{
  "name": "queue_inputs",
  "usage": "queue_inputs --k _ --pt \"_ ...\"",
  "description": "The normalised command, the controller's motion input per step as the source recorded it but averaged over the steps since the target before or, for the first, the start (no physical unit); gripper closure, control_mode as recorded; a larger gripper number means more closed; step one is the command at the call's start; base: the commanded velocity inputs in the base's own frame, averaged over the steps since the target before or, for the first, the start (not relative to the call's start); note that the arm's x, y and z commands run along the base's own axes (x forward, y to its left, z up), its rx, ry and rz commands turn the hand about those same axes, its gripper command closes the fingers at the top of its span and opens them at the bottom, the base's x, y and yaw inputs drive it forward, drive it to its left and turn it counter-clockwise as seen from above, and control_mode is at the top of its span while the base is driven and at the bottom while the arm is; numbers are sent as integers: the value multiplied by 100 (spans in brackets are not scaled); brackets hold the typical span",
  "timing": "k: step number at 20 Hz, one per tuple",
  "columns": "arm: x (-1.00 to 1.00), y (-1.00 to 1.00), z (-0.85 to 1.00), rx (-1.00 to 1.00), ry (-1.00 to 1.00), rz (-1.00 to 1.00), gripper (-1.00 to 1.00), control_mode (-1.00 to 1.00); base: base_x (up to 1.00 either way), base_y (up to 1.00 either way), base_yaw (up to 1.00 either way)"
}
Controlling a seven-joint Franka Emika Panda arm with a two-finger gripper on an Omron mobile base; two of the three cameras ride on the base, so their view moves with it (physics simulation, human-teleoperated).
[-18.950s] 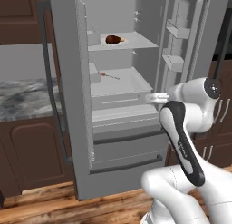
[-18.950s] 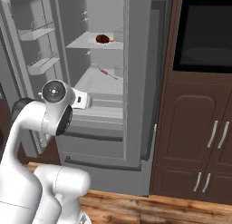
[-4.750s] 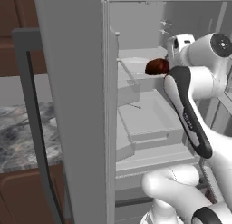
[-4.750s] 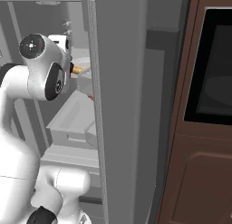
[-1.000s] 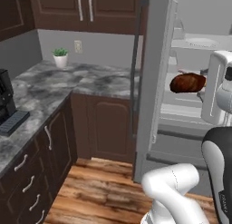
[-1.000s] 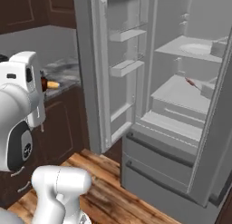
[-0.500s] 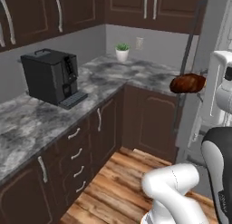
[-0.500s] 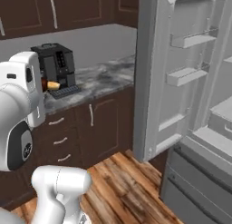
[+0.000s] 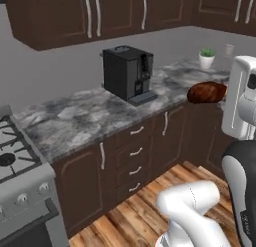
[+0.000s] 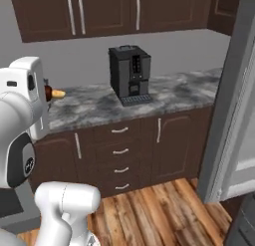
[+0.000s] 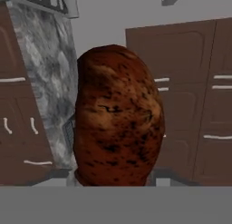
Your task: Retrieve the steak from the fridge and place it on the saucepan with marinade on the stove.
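The steak (image 9: 206, 92), a dark reddish-brown lump, hangs in the air over the floor in front of the counter, with my gripper (image 9: 221, 93) shut on its right end. In the hand view the steak (image 11: 118, 128) covers the fingertips. Its tan tip (image 10: 57, 94) sticks out beside my white arm in the right base view. The stove (image 9: 15, 163) with black grates and front knobs stands at the far left, well away from the steak. The fridge's open grey door (image 10: 233, 98) rises at the right edge. The saucepan and marinade are out of view.
A black coffee machine (image 9: 127, 73) sits on the marble counter (image 9: 85, 116), and a small potted plant (image 9: 206, 58) stands at the back right. Dark brown cabinets and drawers (image 9: 132, 158) run below and above. Wooden floor (image 10: 164, 210) lies in front.
The whole picture has swung left: the base turned from the open fridge past the counter corner to the coffee machine and stove. The steak stays in the shut gripper.
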Motion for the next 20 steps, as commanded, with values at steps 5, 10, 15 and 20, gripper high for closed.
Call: queue_inputs --k 5,10,15,20 --pt "0 0 0 0 0 0 100 100 -13 38 55" --pt "0 0 0 0 0 0 100 100 -10 35 51" --pt "0 0 0 0 0 0 100 100 -3 34 33" --pt "0 0 0 0 0 0 100 100 2 58 12"
